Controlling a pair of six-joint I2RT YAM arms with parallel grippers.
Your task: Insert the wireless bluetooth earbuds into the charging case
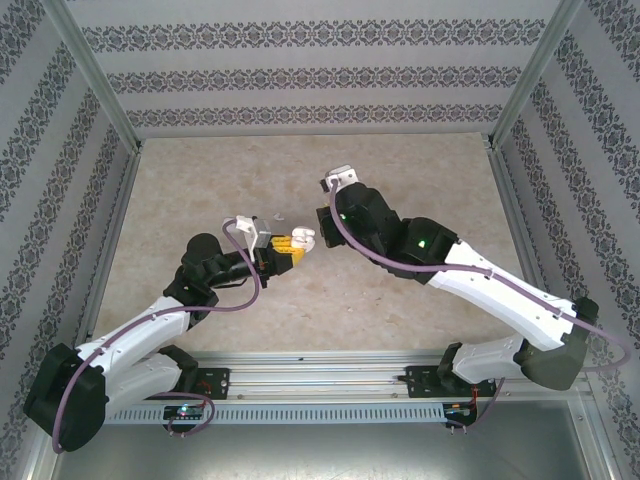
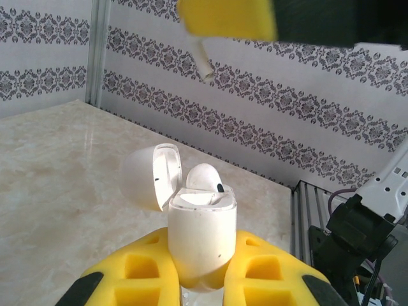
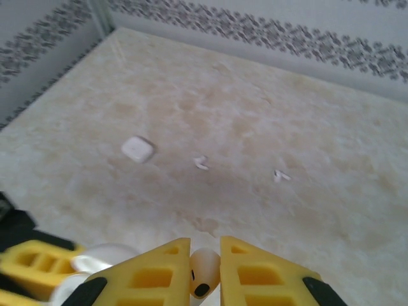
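While the left gripper (image 2: pixel 203 252) keeps its yellow fingers (image 2: pixel 137 268) closed on the lower body of the charging case (image 2: pixel 203 223), we see the case standing upright with its lid (image 2: pixel 153 175) swung open to the left. A first earbud (image 2: pixel 203 176) sits inside the case, its rounded white head rising above the rim. The right gripper (image 3: pixel 205 248) is nearly closed, pinching a second earbud (image 3: pixel 204 273) between its pads. From the left wrist, this earbud hangs stem down under a yellow finger, higher than the open case and apart from it. On the table (image 3: pixel 306 95) lie a small white rounded-square object (image 3: pixel 138 149) and two tiny white pieces (image 3: pixel 201 163), apart from one another.
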